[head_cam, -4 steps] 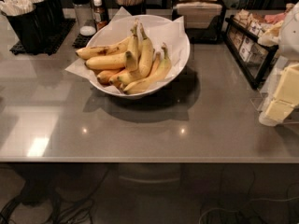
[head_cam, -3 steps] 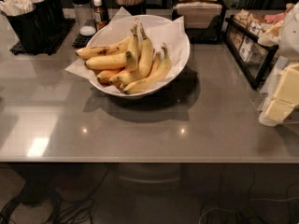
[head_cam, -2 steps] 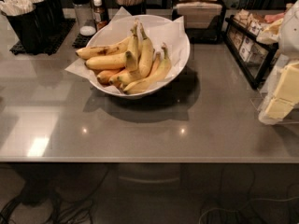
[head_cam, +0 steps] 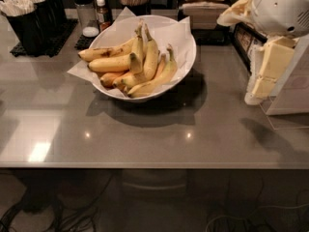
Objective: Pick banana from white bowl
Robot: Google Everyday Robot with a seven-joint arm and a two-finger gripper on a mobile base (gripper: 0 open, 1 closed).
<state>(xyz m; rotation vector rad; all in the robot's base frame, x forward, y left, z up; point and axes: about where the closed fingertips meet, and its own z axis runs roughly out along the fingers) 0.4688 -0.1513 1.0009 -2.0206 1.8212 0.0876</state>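
The white bowl (head_cam: 186, 57), lined with crinkled white paper, stands at the back middle of the grey table (head_cam: 145, 139). It holds several bananas. The banana (head_cam: 112, 63), plump and clean yellow with a greenish stem end, lies across the bowl's left half. A longer banana with a dark bruise (head_cam: 104, 52) lies just behind it. My gripper (head_cam: 258, 88), cream-coloured under the arm's white housing (head_cam: 282, 6), hangs at the right side of the table. It is well right of the bowl and touches nothing in it.
A black caddy of white utensils (head_cam: 29, 16) stands at the back left, with a shaker (head_cam: 85, 11) and a sauce bottle (head_cam: 101, 11) beside it. A black wire rack (head_cam: 244, 40) and a clear stand (head_cam: 289, 98) are at the right. The table's front edge runs along the bottom.
The arm and gripper have shifted left and further into view from the right edge. The bowl and bananas have not moved.
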